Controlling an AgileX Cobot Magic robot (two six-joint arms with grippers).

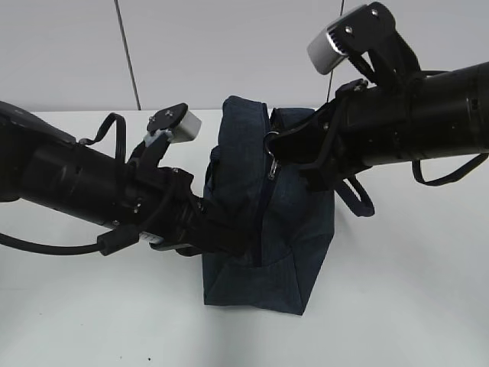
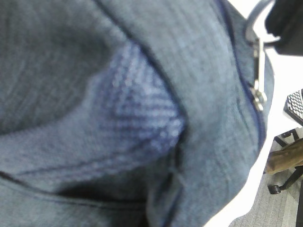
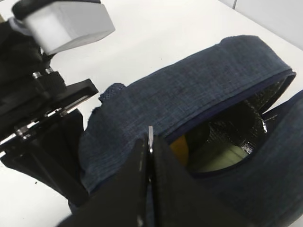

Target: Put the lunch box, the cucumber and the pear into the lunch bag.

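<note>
The navy lunch bag [image 1: 286, 229] stands mid-table with its top partly unzipped. My right gripper [image 3: 150, 142] is shut on the metal ring pull [image 3: 150, 134] at the bag's top [image 1: 270, 142]. Through the opening [image 3: 222, 142] I see the yellow pear [image 3: 179, 148] and the pale green lid of the lunch box [image 3: 226, 159] against the dark lining. The cucumber is hidden. My left gripper [image 1: 226, 231] is shut on the fabric of the bag's left side. In the left wrist view bunched navy cloth [image 2: 142, 118] fills the frame and hides the jaws.
My black cables hang in loops over the white table [image 1: 412, 306], one behind the left arm [image 1: 116, 128], one under the right arm [image 1: 359, 200]. The zip slider [image 2: 257, 92] dangles along the seam. A chair base [image 2: 284, 177] stands on the floor beyond the table edge.
</note>
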